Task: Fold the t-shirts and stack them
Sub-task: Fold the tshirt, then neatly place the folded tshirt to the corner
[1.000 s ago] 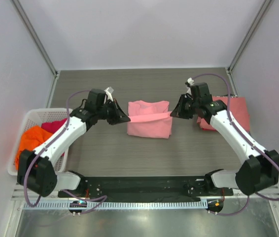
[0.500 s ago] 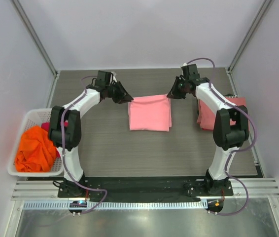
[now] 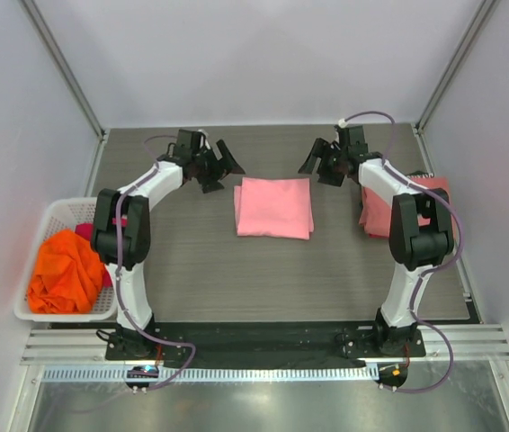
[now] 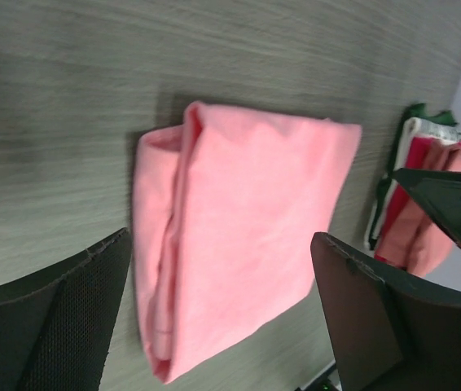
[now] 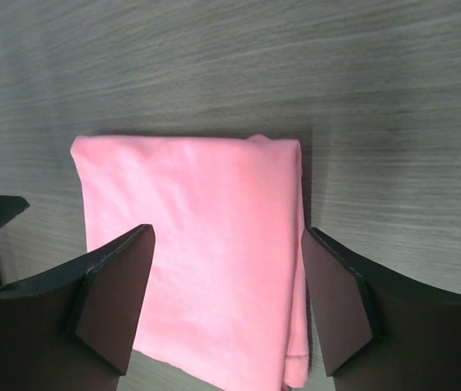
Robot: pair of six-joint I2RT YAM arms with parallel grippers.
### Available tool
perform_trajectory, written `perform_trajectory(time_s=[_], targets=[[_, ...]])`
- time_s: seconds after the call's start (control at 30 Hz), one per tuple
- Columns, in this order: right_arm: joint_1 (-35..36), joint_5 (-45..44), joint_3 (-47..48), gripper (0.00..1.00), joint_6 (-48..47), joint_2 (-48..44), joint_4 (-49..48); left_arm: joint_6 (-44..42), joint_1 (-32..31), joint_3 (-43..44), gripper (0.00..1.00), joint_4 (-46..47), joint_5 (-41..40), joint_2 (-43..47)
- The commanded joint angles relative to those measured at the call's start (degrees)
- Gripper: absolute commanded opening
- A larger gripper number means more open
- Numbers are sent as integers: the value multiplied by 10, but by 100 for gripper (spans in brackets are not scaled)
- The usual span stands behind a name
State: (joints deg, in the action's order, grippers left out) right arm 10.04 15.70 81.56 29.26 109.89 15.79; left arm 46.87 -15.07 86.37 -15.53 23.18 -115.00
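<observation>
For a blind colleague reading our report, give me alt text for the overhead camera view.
A folded pink shirt lies flat between the left arm and right arm, jaws open beside its far corners. A salmon shirt lies right; a basket of orange cloth sits left.

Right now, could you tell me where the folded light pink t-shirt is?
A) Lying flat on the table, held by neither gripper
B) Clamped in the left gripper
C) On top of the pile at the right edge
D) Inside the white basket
A: the light pink t-shirt lies folded on the table, and the left gripper and right gripper both show open jaws clear of the cloth.
</observation>
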Motion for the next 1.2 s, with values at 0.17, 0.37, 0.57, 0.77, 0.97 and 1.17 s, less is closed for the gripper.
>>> perform_trajectory(time_s=[0.17, 0.37, 0.57, 0.77, 0.97, 1.17], targets=[[3, -11, -32, 72, -30, 2, -13, -57, -28, -55, 88, -28, -92, 35], [4, -21, -25, 71, -33, 45, -12, -55, -41, -16, 90, -29, -99, -13], [14, -9, -18, 67, -31, 78, -30, -46, -52, 20, 84, -31, -91, -64], [21, -8, -11, 64, -33, 96, -45, -36, -54, 43, 69, -32, -84, -101], [26, -144, -45, 72, -43, 18, -11, -31, -55, 38, 28, -1, -75, -112], [30, -280, -52, 67, -67, -39, 58, -35, -55, 21, 2, 23, -80, -105]])
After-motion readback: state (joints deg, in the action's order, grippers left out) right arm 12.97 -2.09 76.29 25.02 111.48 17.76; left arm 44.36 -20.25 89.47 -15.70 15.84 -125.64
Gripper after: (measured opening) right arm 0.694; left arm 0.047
